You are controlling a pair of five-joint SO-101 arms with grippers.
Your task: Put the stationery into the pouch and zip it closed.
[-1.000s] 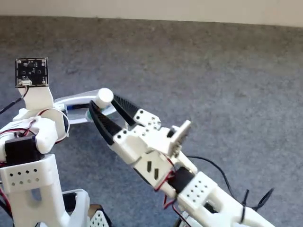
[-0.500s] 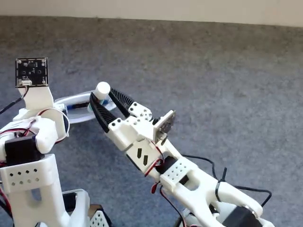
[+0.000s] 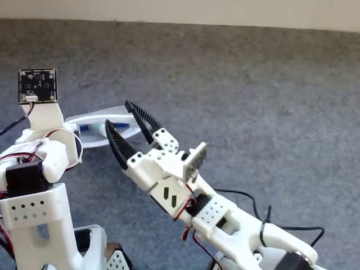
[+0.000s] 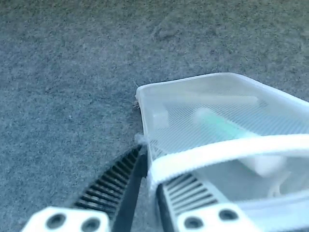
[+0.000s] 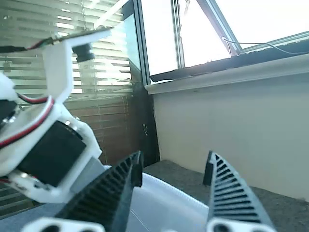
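At nine o'clock on the bench (image 3: pixel 253 84) from above, the right claw (image 3: pixel 117 112) gapes empty over the pouch (image 3: pixel 84 119).

Left wrist view: the left claw (image 4: pixel 152 169) pinches the pouch's edge. A green pen (image 4: pixel 222 128) lies inside, and zipping likely remains.

Right wrist view: that claw stands wide. No writing is legible.

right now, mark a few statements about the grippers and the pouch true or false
The right gripper is open and empty. True.
The pouch is zipped closed. False: its mouth is open.
The left gripper pinches the pouch's rim. True.
The surface under the pouch is bare wood. False: it is grey carpet.
A green pen is inside the pouch. True.
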